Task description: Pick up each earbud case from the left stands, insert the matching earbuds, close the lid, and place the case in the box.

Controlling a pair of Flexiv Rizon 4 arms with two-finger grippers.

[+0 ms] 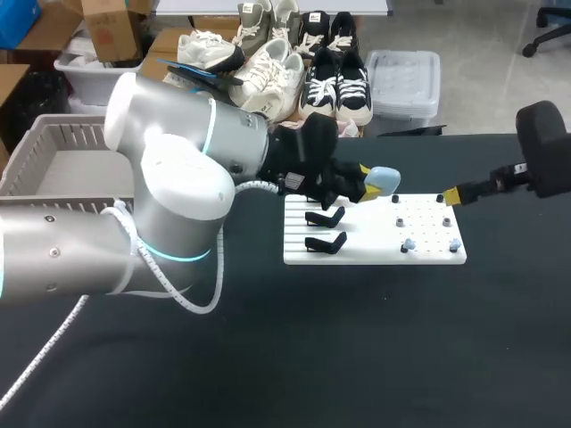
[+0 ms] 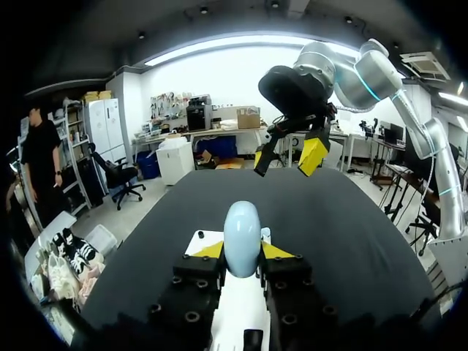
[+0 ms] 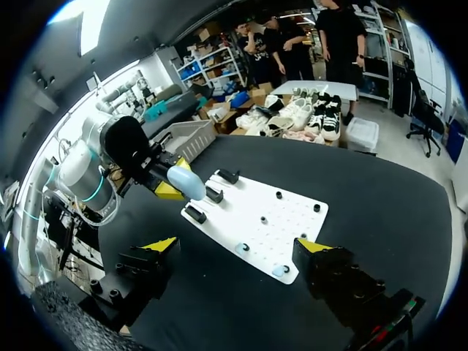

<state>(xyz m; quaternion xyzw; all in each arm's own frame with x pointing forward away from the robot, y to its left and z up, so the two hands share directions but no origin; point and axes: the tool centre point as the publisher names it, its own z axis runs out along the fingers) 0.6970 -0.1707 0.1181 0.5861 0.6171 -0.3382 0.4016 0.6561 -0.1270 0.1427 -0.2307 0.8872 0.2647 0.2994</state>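
My left gripper [image 1: 370, 187] is shut on a light blue earbud case [image 1: 384, 179], held above the far edge of the white board [image 1: 375, 254], near its middle. In the left wrist view the case [image 2: 242, 230] stands upright between the yellow fingertips [image 2: 208, 250]. Three empty black stands [image 1: 326, 218] sit on the board's left half. Small pale blue earbuds [image 1: 409, 243] lie among black pegs on its right half. My right gripper [image 1: 449, 196] hovers open over the board's far right corner. In its own view the right gripper [image 3: 238, 246] has earbuds [image 3: 278, 270] beneath it and the case [image 3: 186, 183] ahead.
A grey slatted basket [image 1: 53, 160] stands at the table's far left. The black tabletop [image 1: 357, 357] stretches in front of the board. Black pegs [image 1: 401, 220] stick up from the board's right half.
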